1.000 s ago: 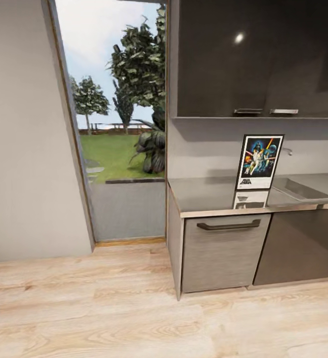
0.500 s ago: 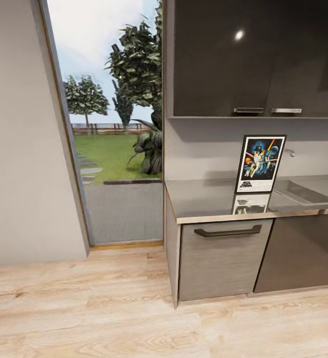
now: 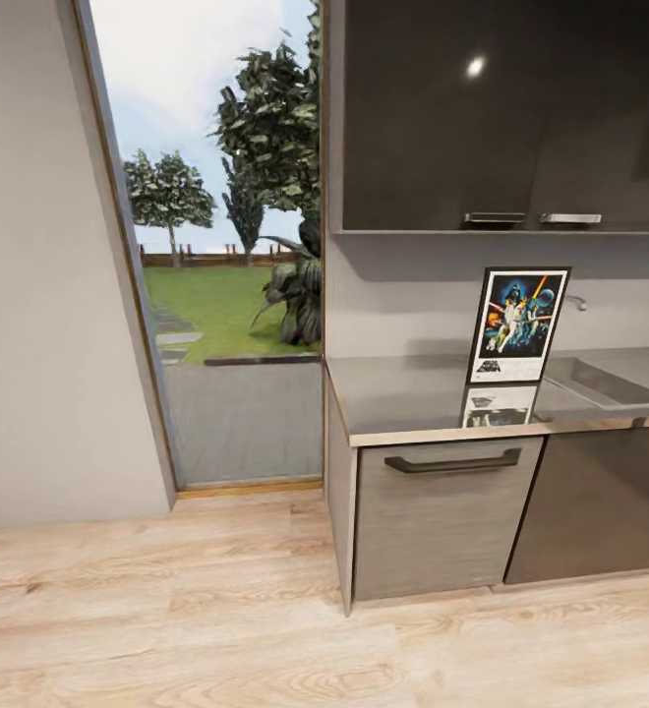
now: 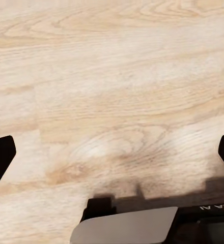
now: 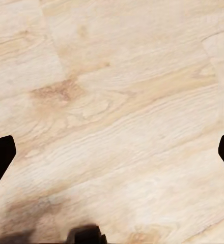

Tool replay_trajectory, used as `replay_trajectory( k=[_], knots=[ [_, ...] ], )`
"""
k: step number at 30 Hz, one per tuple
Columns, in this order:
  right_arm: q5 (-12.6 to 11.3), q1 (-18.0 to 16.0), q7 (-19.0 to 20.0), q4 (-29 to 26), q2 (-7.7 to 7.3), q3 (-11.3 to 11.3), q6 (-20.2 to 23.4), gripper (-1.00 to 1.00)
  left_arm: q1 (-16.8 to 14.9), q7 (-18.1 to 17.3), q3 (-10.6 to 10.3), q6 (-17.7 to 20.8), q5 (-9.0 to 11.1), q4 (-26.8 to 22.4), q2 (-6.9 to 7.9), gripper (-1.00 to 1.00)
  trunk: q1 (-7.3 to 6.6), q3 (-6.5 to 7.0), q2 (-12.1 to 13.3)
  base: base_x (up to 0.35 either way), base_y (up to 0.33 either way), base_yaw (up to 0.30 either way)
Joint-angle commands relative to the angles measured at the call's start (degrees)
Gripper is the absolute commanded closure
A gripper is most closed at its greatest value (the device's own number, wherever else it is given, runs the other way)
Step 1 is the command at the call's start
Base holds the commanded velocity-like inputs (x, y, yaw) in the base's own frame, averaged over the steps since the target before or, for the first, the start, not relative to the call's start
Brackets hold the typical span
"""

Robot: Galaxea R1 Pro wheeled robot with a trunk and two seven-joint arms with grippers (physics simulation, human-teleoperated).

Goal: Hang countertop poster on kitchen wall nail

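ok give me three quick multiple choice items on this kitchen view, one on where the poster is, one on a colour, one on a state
1. Where is the poster?
A. on the floor
B. upright on the countertop, left of the sink
C. hung on the wall

2. What colour is the cabinet handle?
A. white
B. red
C. black

3. How are the left hand and right hand?
A. both open, over wooden floor
B. both holding the poster
C. both shut

Answers: B, its base meets the slab and its reflection lies below it; C, a dark bar on a grey front; A, each wrist view has fingertips at opposite edges with bare floor between.
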Motion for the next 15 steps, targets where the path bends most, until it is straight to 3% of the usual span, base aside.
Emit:
replay_trajectory(
  k=[1, 3, 4, 15],
  knots=[
    [0.0, -0.1, -0.1, -0.3, -0.27, -0.5, -0.5, -1.00, 0.3, 0.0, 0.1, -0.2, -0.9, -0.4, -0.13, -1.00, 0.03, -0.05, 0.0, 0.280, -0.075, 0.000],
    [0.1, -0.2, -0.1, -0.9, -0.42, -1.1, -1.2, -1.00, 1.0, 0.0, 0.2, -0.2, -1.1, -1.0, -0.24, -1.00, 0.03, -0.03, 0.0, 0.285, -0.107, -0.056],
    [0.1, -0.2, -0.1, -4.8, -0.46, -3.6, -3.5, -1.00, 2.9, 0.0, 0.2, -0.2, -1.1, -8.6, -0.27, -1.00, 0.03, -0.01, 0.0, 0.250, -0.129, -0.168],
    [0.1, -0.3, -0.1, -5.0, -0.52, -3.8, -3.7, -1.00, 3.1, 0.0, 0.3, -0.3, -1.2, -9.0, -0.35, -1.00, 0.03, 0.34, 0.0, 0.059, -0.052, -0.265]
  ],
)
